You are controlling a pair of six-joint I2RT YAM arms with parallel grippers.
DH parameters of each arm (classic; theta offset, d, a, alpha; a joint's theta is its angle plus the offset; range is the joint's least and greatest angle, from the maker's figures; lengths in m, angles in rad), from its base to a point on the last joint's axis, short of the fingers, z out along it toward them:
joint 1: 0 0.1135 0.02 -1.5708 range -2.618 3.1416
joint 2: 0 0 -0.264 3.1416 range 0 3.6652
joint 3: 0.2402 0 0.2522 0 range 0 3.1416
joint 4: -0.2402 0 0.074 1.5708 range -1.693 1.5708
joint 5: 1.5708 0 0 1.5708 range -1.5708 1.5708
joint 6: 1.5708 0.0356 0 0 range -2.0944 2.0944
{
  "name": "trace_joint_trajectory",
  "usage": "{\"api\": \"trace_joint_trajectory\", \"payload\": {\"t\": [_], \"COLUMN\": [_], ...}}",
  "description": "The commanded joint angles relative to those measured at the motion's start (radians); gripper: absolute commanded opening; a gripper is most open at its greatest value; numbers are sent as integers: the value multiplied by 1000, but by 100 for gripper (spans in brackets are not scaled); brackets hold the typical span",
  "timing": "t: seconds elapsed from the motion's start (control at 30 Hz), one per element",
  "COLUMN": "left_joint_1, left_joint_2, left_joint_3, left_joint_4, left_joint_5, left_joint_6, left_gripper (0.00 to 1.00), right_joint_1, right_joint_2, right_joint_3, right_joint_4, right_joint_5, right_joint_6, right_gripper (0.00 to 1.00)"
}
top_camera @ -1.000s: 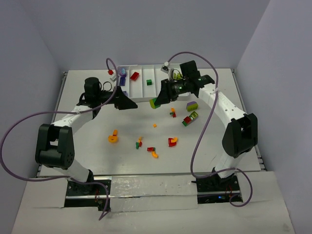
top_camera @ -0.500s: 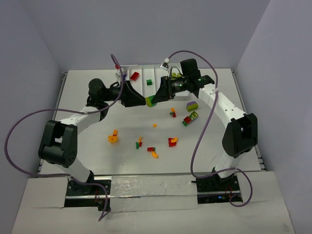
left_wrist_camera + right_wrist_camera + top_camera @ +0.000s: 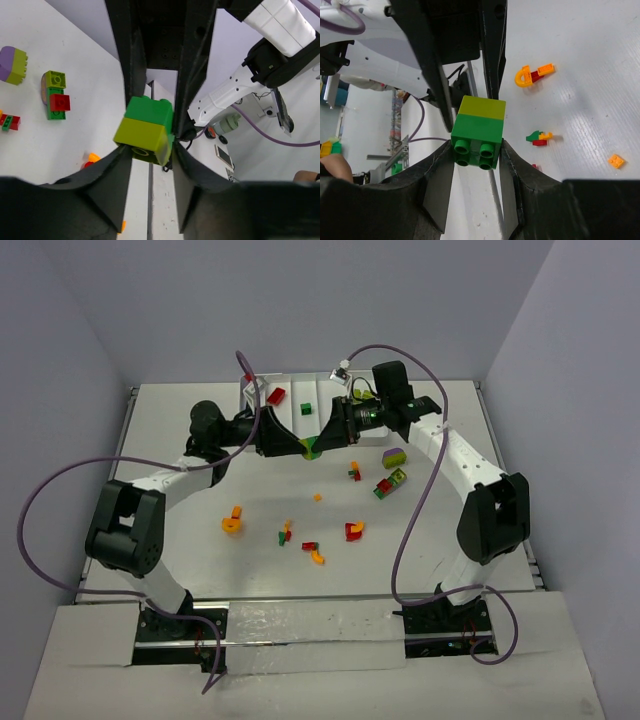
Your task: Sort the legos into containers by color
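Top external view has the white tray (image 3: 290, 412) lying just beyond the spot where the two grippers meet, partly under the left wrist. The left gripper (image 3: 300, 447) and right gripper (image 3: 322, 443) face each other tip to tip above the table (image 3: 200, 570), sharing one two-brick stack (image 3: 312, 448).

In the left wrist view the left gripper's jaws are narrowed onto the lime brick (image 3: 142, 137). In the right wrist view the right gripper's jaws are pinched on the dark green brick (image 3: 479, 132).

This looks like a pull-apart, and the trouble lies there. Each grip catches only one short brick. If the joint lets go suddenly, or the pull runs off-axis, a half could twist out of the pads and fall. It might land among the loose legos (image 3: 354, 531) scattered below and behind both grippers, or bounce into a wrong compartment just ahead. The opposing fingertips nearly touch, so any closing drift could knock them together.
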Motion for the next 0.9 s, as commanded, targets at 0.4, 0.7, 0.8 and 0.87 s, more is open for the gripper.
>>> {"api": "trace_joint_trajectory", "payload": {"t": [0.4,0.7,0.8,0.87], "left_joint_1": [-8,56,97,124], "left_joint_2": [43,-31,-41,-48], "left_joint_3": [38,-13,-29,-33], "left_joint_4": [152,-133,-190,-223], "left_joint_5": [11,-1,-6,-9], "left_joint_6": [-107,129,173,200], "left_gripper": [0,0,0,0], "right_joint_1": [-24,-123,-145,-151], "right_joint_2": [-61,-70,-69,-65], "right_joint_3": [-11,-4,-9,-10], "right_joint_4": [61,55,51,50], "right_joint_5": [-25,-56,-73,-77], "right_joint_6": [12,8,2,-1], "right_gripper": [0,0,0,0]}}
